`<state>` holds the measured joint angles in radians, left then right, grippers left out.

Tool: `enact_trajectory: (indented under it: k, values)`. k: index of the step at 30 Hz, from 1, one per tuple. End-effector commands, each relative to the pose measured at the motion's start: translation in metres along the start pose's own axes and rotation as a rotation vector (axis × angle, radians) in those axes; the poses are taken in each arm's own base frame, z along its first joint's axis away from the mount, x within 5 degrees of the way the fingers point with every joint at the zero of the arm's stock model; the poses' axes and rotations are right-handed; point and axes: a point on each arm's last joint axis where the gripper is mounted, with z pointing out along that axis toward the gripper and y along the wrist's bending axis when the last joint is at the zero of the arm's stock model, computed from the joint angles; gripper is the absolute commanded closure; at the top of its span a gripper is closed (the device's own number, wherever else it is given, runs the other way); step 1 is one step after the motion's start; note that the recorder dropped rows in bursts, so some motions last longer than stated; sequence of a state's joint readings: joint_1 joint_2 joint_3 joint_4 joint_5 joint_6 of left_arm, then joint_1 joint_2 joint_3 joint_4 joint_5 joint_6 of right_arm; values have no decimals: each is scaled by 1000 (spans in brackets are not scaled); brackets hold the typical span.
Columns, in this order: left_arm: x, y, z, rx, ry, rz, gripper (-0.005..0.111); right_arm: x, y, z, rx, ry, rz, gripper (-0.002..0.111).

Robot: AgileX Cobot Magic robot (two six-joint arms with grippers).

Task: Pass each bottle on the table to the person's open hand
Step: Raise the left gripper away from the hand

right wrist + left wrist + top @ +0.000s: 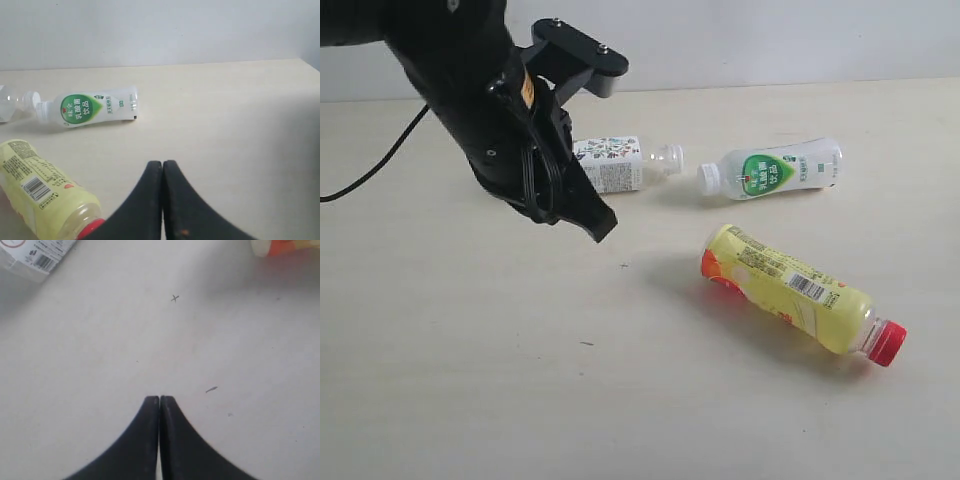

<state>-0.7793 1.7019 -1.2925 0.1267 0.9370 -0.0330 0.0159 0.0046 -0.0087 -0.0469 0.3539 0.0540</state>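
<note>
Three bottles lie on the table (470, 380). The short floral-label bottle (615, 163) lies at the back, partly behind my left arm; its label corner (37, 255) shows in the left wrist view. To its right lies the clear bottle with the white-green label (775, 168) (87, 109). Nearer the front right lies the yellow-orange bottle with a red cap (798, 294) (42, 195); an end of it (285, 246) shows in the left wrist view. My left gripper (600, 225) (159, 399) hangs shut and empty above the table. My right gripper (162, 164) is shut and empty, out of the exterior view. The crushed red-label bottle and any hand are out of view.
A black cable (375, 165) trails from the left arm across the table's back left. A pale wall (770, 40) runs behind the table. Small dark specks (625, 265) mark the tabletop near the middle.
</note>
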Motion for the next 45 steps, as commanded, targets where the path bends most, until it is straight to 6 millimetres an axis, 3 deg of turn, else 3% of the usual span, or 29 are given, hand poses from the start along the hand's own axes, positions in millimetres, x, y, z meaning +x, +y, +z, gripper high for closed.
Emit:
enact_trajectory:
  k: [1,33,45]
  values:
    - [1,2,-4,-10,-53,-4,104,1,0,0,7,-5,-3,108]
    - [-1,1,5,-7,-45,-16,104,1,0,0,7,-5,-3,108]
    - [-16,1,1,-13,-192,46,104,1,0,0,7,-5,-3,108]
